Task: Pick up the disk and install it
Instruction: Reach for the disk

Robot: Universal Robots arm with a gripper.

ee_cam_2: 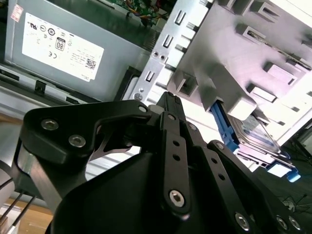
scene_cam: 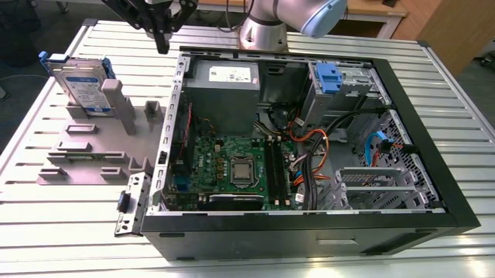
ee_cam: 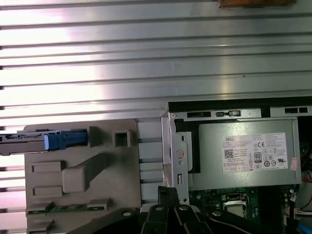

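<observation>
**Bench** [scene_cam: 62, 231]: slatted metal top, carrying every item below.

**Computer case** [scene_cam: 309, 223]: black tower lying on its side, panel off, near and toward the exterior view's right. The motherboard [scene_cam: 232, 162] and loose cables are exposed. A bare metal drive cage [scene_cam: 375, 185] sits at the near right.

**Fixture** [scene_cam: 85, 156]: grey moulded holder on the exterior view's left, just beside the case.

**Disk** [scene_cam: 81, 87]: stands on edge in the fixture's far slot, with its label facing the near side and the blue side rails [scene_cam: 48, 58] along its edges. It is not yet picked up. In the first wrist view the disk [ee_cam: 29, 139] appears edge-on. In the second wrist view the disk [ee_cam_2: 256, 134] is well apart from the fingers.
- Handling, by judgement: rigid, metal-bodied, dense for its size, with smooth faces that could slip, and sensitive to knocks.
- Best hold, by judgement: pinch across the thin body at the exposed upper part, squarely, then lift straight out of the slot.

**Power supply** [scene_cam: 224, 87]: grey box with a white sticker, at the case's far left.

**Blue latch** [scene_cam: 328, 78]: upright, at the case's far right.

**End effector** [scene_cam: 161, 43]: hangs fingers-down over the far side of the bench, near the case's far-left corner and between case and disk, well above the surface. In both wrist views the fingers are drawn together at the tip, in the second [ee_cam_2: 168, 97] and the first [ee_cam: 165, 191], and they grip nothing.

**Arm** [scene_cam: 267, 23]: rises at the far edge, behind the case.
</observation>
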